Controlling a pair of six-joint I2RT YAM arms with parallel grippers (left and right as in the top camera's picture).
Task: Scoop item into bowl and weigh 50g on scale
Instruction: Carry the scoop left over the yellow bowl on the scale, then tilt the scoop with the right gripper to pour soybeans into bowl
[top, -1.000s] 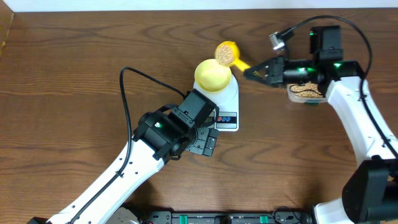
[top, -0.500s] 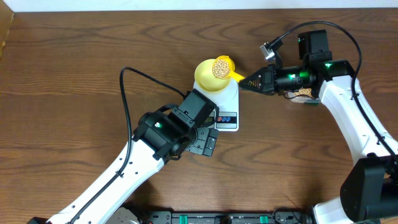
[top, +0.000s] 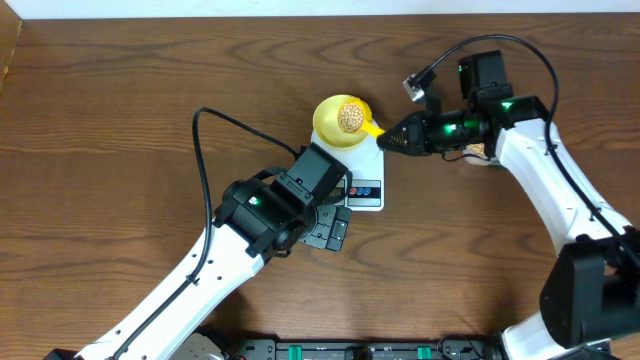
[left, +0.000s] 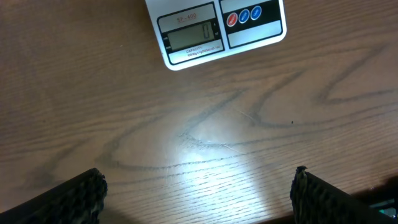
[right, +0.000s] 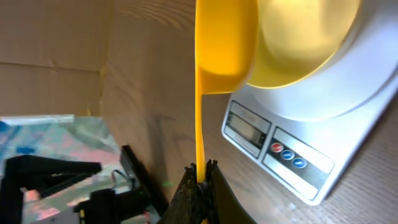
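A pale-yellow bowl (top: 325, 125) (right: 305, 37) stands on the far end of the white scale (top: 368, 160) (right: 292, 143). My right gripper (top: 392, 140) (right: 202, 171) is shut on the thin handle of a yellow scoop (top: 372, 127) (right: 227, 43). The scoop's cup hangs over the bowl, heaped with tan beans (top: 350, 115). My left gripper (top: 335, 228) (left: 199, 199) is open over bare wood just in front of the scale's display end (left: 217, 28), holding nothing. The display reads 0.
A clear tub of beans (top: 482, 152) sits to the right of the scale, mostly hidden under my right arm. A black cable (top: 215, 125) loops across the wood left of the bowl. The table's back edge runs close behind the bowl.
My right gripper has carried the loaded scoop nearer to me, from over the bowl's far right rim to above the bowl. The left arm has not moved.
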